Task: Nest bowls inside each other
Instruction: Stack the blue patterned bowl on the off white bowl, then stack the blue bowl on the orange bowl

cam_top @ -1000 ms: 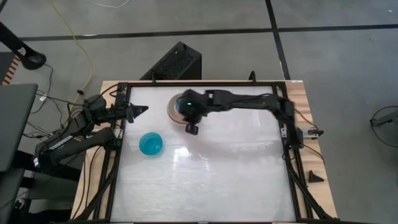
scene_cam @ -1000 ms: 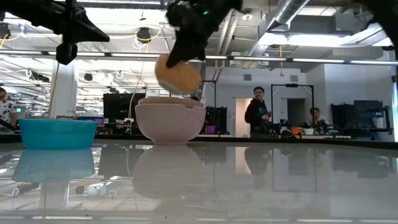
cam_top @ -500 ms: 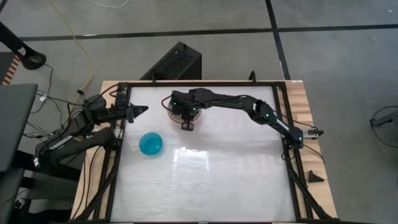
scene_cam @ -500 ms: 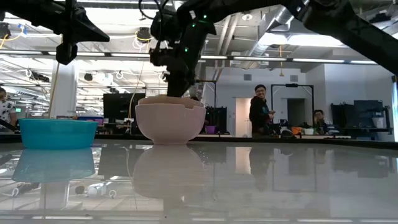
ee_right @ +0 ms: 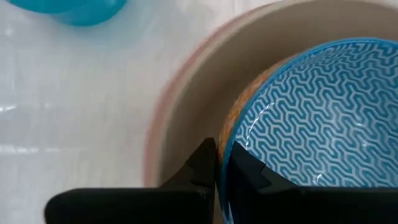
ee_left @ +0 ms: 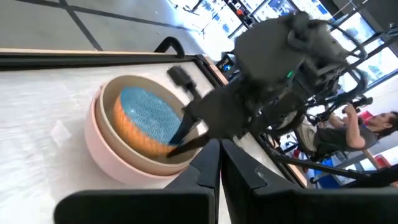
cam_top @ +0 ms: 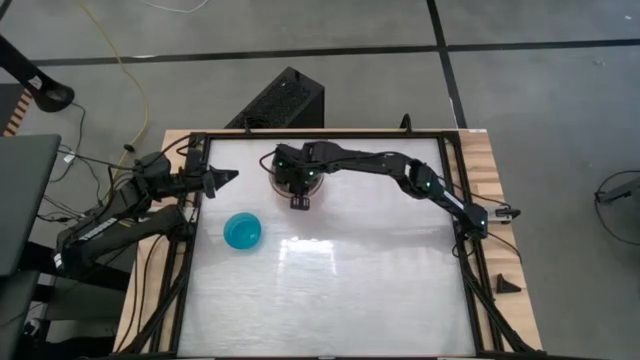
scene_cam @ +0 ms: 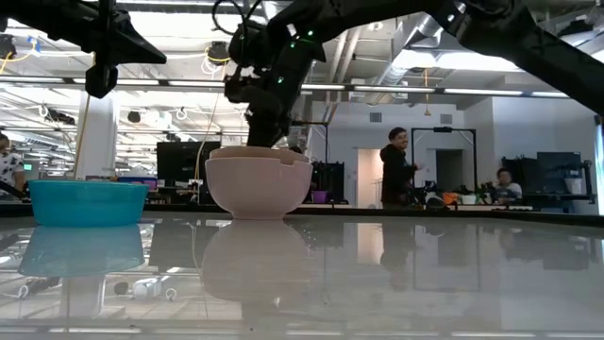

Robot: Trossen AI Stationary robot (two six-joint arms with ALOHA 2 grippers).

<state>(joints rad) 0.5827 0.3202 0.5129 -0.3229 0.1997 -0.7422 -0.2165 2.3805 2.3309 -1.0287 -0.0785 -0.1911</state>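
Observation:
A small bowl, orange outside and blue-patterned inside (ee_right: 305, 112), sits in a beige bowl (ee_left: 138, 81), which sits in a pale pink bowl (scene_cam: 259, 186) at the far middle of the table. My right gripper (ee_right: 219, 165) reaches down into this stack and is starting to open on the patterned bowl. A plain blue bowl (cam_top: 242, 231) stands on its base to the left, nearer the front. My left gripper (cam_top: 225, 177) hangs shut above the table's left edge, pointing at the stack, holding nothing. My right gripper has the patterned bowl's rim (ee_right: 227, 134) between its fingers, one inside the bowl and one outside, between it and the beige bowl's wall. The fingers come steeply from above. The bowl rests inside the beige bowl, below its rim in the low view.
A black frame (cam_top: 458, 200) runs round the white table top. A black box (cam_top: 282, 100) stands on the floor beyond the far edge. People (scene_cam: 396, 170) are in the room behind. Free table lies toward the near and right sides.
My right gripper has come down onto the stack with the patterned bowl. A second ago the bowl hung tilted above the pink bowl; now it sits inside the stack, out of sight in the low view. For the last half second the gripper has moved only slightly.

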